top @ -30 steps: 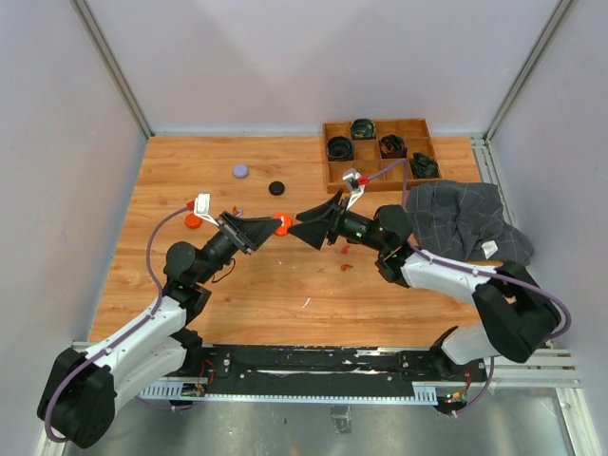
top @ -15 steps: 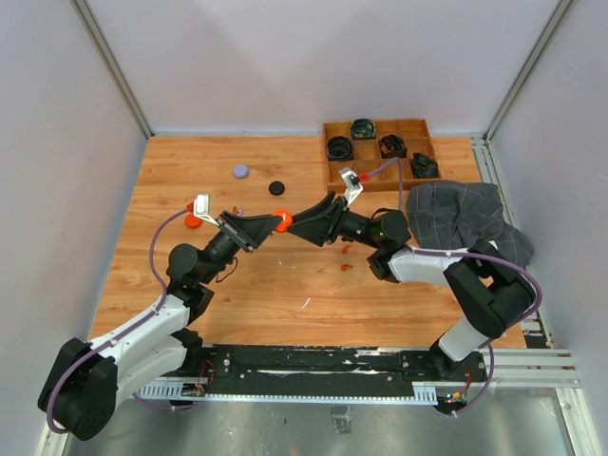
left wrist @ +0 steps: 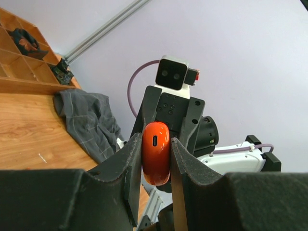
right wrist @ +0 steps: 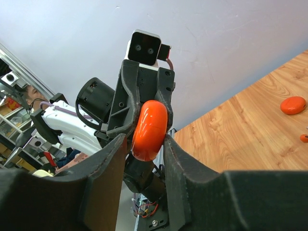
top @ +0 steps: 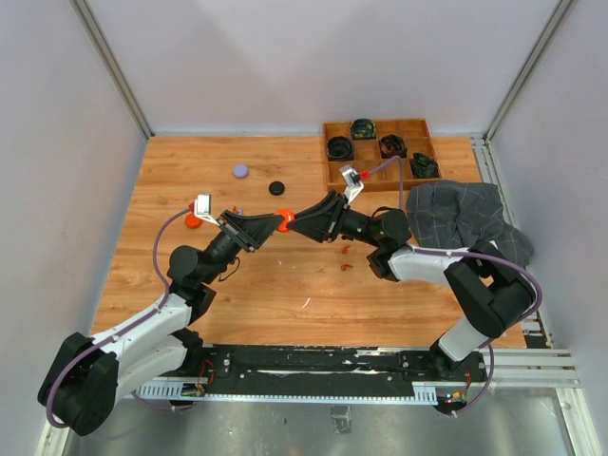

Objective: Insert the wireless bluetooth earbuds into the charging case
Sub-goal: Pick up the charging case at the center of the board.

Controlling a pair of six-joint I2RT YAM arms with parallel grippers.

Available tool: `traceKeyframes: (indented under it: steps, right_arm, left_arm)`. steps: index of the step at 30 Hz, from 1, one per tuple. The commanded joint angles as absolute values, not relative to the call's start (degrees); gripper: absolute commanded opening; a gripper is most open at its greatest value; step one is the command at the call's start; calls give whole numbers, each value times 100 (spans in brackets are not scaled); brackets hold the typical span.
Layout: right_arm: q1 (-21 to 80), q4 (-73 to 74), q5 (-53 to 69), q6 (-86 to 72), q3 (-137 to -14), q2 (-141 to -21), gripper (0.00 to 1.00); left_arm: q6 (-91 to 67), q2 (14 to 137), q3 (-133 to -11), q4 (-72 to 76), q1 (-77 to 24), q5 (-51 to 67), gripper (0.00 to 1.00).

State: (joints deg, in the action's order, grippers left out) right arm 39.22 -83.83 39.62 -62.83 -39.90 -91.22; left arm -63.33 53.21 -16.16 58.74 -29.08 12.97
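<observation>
An orange-red charging case (top: 282,222) is held in the air over the middle of the table. My left gripper (top: 275,226) is shut on it; in the left wrist view the case (left wrist: 155,153) sits upright between the pads, its charging port facing the camera. My right gripper (top: 294,225) faces it from the right, its open jaws standing on either side of the case (right wrist: 149,130); one finger (right wrist: 174,159) touches it. Tiny orange-red earbuds (top: 345,249) lie on the wood below the right arm. A pale lilac piece (top: 237,211) lies by the left arm.
A lilac round case (top: 240,171) and a black one (top: 276,188) lie at the back. Another orange-red piece (top: 193,221) lies at the left. A wooden compartment tray (top: 376,161) stands back right, beside a grey cloth (top: 456,218). A thin white sliver (top: 306,303) lies near the front.
My right gripper has partly closed its jaws around the held case. The left gripper has kept hold of the case, almost still.
</observation>
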Motion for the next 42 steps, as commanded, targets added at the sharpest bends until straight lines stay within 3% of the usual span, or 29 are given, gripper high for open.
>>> traceKeyframes:
  steps: [1, 7, 14, 18, 28, 35, 42]
  right_arm:
    - [3869, -8856, 4097, -6307, -4164, -9121, 34]
    - [3862, -8840, 4272, -6290, -4180, -9063, 18]
    - [3746, -8480, 4615, -6226, -4172, -8916, 8]
    - [3630, -7932, 4944, -6088, -4236, -8717, 7]
    - [3475, -4684, 5990, -4434, -4684, -7964, 6]
    - [3456, -534, 5974, -1922, -5842, -7457, 2]
    - [3458, 1878, 6078, -425, -6856, -7481, 2]
  left_arm:
    - [-6271, 5278, -1590, 6056, -2987, 1219, 0]
    - [-6200, 5202, -1461, 6056, -3005, 1283, 9]
    - [-5740, 4815, -1508, 5673, -3004, 1419, 35]
    - [-5266, 4533, -1688, 5127, -2998, 1597, 48]
    - [-3547, 3936, -2653, 2455, -2997, 1998, 66]
    - [-2038, 4237, -3843, 505, -2997, 2883, 70]
    - [-1084, 4895, -4624, -531, -2997, 3938, 70]
